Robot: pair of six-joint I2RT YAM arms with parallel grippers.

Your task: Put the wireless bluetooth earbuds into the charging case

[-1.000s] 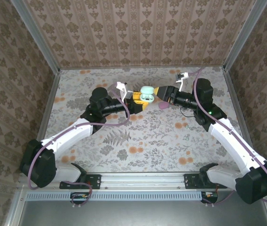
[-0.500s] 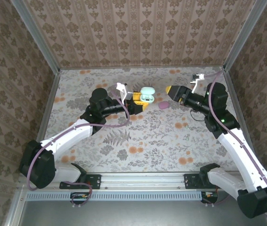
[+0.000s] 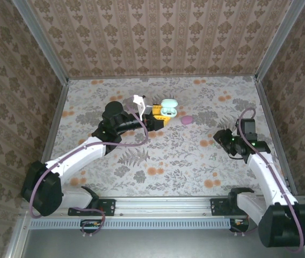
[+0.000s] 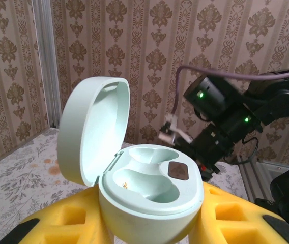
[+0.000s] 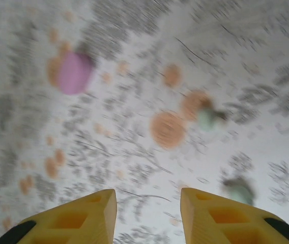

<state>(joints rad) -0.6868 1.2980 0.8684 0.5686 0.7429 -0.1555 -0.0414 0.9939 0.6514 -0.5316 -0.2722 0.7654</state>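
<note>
Left wrist view gives you the case [image 4: 144, 193] clamped between the yellow fingers [image 4: 58, 223] of your left gripper [image 3: 161, 115], mouth up, with the lid [image 4: 91, 129] standing open at the left of that view. The left well [image 4: 134, 184] is empty, its gold contacts showing. The other well is empty too; the dark patch [image 4: 177, 171] is on the flat face between the wells.

Your right gripper [image 3: 220, 138] hangs low over the table [image 3: 184, 161], well apart from the case, its fingers spread with nothing between them. Its blurred camera shows a pink pebble [image 5: 74, 72], which lies just beside the case, and two small pale blobs [image 5: 205, 118] nearer the fingers. Those could be loose buds or only print on the cloth, so confirm before you commit.

For the pick, come straight down, straddle one bud across its narrow sides, and close gently so it doesn't squirt out. Leave the left arm where it is, with the case level. Bring the bud in from the side away from the lid and turn it to match its well. Lower until it seats, and only then let go. A tilted bud will probably catch on the rim.
</note>
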